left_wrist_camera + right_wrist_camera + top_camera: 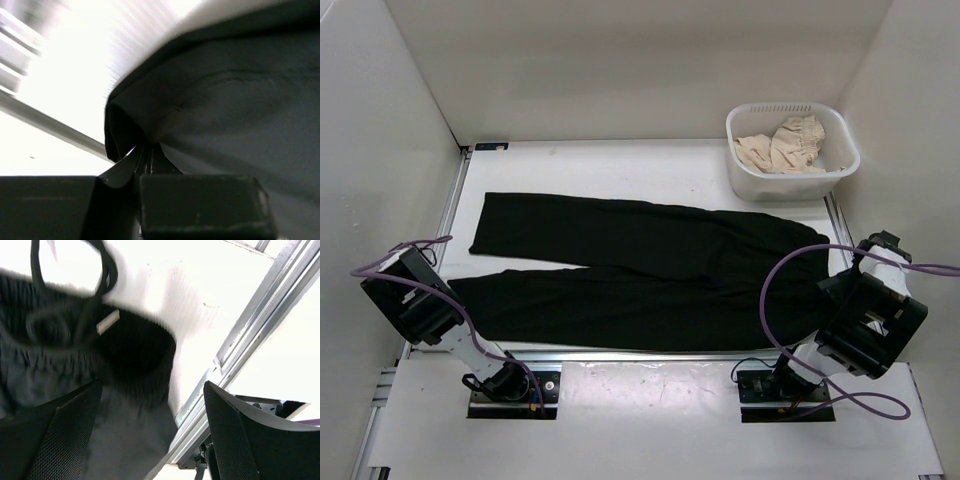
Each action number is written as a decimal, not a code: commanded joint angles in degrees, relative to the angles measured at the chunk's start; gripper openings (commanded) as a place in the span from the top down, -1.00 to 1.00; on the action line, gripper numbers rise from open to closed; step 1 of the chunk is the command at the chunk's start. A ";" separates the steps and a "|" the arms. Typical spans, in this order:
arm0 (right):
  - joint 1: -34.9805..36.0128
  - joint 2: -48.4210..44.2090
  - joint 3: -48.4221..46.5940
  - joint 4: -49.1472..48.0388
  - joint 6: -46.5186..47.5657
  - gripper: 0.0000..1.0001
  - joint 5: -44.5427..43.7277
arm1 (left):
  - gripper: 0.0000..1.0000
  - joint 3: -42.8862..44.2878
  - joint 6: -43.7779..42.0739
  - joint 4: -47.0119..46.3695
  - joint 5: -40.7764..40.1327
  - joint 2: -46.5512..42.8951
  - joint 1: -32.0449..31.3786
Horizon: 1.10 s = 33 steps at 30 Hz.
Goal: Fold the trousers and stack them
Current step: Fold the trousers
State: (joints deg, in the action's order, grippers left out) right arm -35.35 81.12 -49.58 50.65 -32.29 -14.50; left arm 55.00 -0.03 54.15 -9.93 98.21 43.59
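Trousers (pixel 640 275) flat on table (pixel 650 165), just nearer than basket (pixel 790 152), legs running leftward away from it. Left gripper (pixel 145 162), at hem end far from basket, pinched tight on hem fabric, likely to lift for fold. Right gripper (pixel 150 395), at waistband (pixel 140 350) end nearest basket, jaws spread astride corner, nothing gripped

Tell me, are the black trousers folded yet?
Not folded: the trousers lie spread flat, both long legs stretched side by side across the table.

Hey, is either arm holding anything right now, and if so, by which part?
The left fingers pinch the trousers at the cuff end of the near leg. The right fingers stand open by the waistband, holding nothing.
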 commanded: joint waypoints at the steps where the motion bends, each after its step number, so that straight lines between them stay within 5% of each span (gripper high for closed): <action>1: -0.15 2.45 -0.60 -2.31 -1.63 -0.74 -1.58 | 0.72 2.04 0.03 -7.83 -5.44 0.93 0.88; 7: -0.15 4.92 2.20 -5.56 -1.63 -0.44 -1.06 | 0.72 1.96 0.03 -6.07 -5.44 -0.66 0.88; 11: -0.15 6.50 2.82 -6.97 -1.63 0.12 1.75 | 0.72 1.42 0.03 -6.07 -6.50 -1.71 1.41; 16: -0.15 5.63 6.41 -8.55 -1.11 0.03 3.25 | 0.72 1.42 0.03 -6.07 -7.03 -2.33 2.64; 17: -0.15 5.10 7.12 -9.08 -0.58 0.16 3.86 | 0.72 1.42 0.03 -6.07 -7.03 -2.33 2.64; 20: -0.15 5.10 7.75 -9.08 -0.58 1.00 4.57 | 0.72 1.42 0.03 -6.07 -7.56 -2.85 3.95; 28: -0.15 -12.54 3.36 5.75 1.53 1.00 6.76 | 0.72 2.04 0.03 0.15 -8.70 -11.63 6.59; 33: 3.89 -20.56 -4.00 16.93 0.13 1.00 6.16 | 0.72 13.18 0.03 8.85 -0.80 -12.09 5.37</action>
State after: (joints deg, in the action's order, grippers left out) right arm -32.91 62.65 -48.40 58.76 -31.77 -8.45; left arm 60.95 -0.03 58.35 -15.07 87.83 49.91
